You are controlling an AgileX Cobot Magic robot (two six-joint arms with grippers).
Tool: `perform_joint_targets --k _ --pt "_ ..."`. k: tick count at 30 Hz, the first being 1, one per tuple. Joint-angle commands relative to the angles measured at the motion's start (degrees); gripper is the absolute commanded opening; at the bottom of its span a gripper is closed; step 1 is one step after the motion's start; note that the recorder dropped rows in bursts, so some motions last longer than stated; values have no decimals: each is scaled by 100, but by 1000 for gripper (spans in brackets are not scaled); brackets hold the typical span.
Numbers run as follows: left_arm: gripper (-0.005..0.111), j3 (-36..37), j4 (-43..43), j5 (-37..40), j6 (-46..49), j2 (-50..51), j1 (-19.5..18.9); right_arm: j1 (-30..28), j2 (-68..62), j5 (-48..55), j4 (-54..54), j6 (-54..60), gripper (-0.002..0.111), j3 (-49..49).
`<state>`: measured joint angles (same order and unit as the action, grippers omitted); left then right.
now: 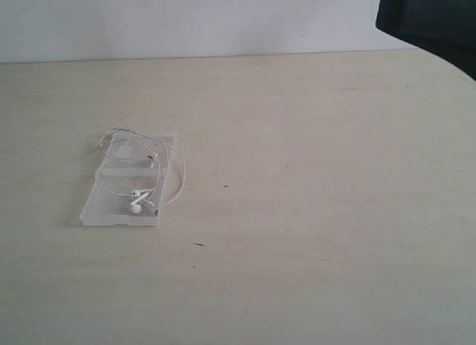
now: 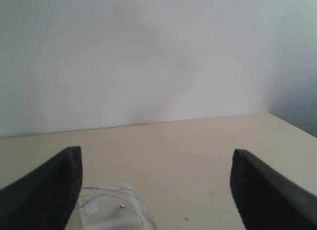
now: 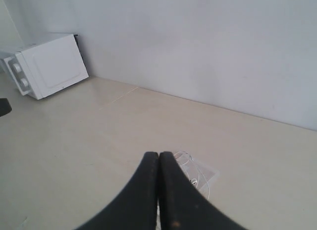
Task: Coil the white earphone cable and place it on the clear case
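The clear case lies flat on the left part of the table. Coiled in loose loops on top of it is the white earphone cable, both earbuds resting near the case's front end. One loop hangs slightly past the case's right edge. Only my right gripper shows in the exterior view. My left gripper is open and empty, above the table, with the case and cable low between its fingers. My right gripper is shut on nothing; the case and cable peek out beyond its fingertips.
The wooden table has a sharp far right corner. My dark right gripper hangs at the exterior view's top right. A white box-shaped appliance stands against the wall in the right wrist view.
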<state>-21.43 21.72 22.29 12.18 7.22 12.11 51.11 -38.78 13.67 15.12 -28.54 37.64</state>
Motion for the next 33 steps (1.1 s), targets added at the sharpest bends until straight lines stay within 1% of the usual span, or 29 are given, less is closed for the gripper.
perform_joint_targets --k 1,3,7,11,16,20,22,26,27,30,31,33 --pt "78 357 -1422 -558 -1336 -321 45 15 9 -13 0 -10 0 -16" --pt "78 585 -1605 -870 -1400 -465 45 15 9 -13 0 -10 0 -16" --pt "78 1057 -1871 -1234 -1400 -691 45 15 9 -4 0 -10 0 -16" --pt "78 1364 -2172 -1271 -1422 -722 45 15 9 -4 0 -10 0 -16" --pt "78 1406 -2259 -1298 -1532 -722 45 15 9 -4 0 -10 0 -16" --pt "78 1421 -2867 -1097 -2465 -722 45 15 9 -4 0 -10 0 -16" --pt "78 1563 -3169 -1115 -2964 -722 45 15 9 -4 0 -10 0 -16" --pt "78 2135 -3178 -1127 -2995 -722 45 15 9 -4 0 -10 0 -16" --pt "78 2143 -3164 -1127 -2995 -722 45 15 9 -4 0 -10 0 -16" --pt "78 2143 -3164 -634 -2981 -722 45 15 9 -4 0 -10 0 -16" --pt "78 2143 -3164 -609 -2952 -722 45 15 9 -4 0 -10 0 -16" --pt "78 2143 -3164 -468 -2683 -722 45 15 9 -4 0 -10 0 -16"
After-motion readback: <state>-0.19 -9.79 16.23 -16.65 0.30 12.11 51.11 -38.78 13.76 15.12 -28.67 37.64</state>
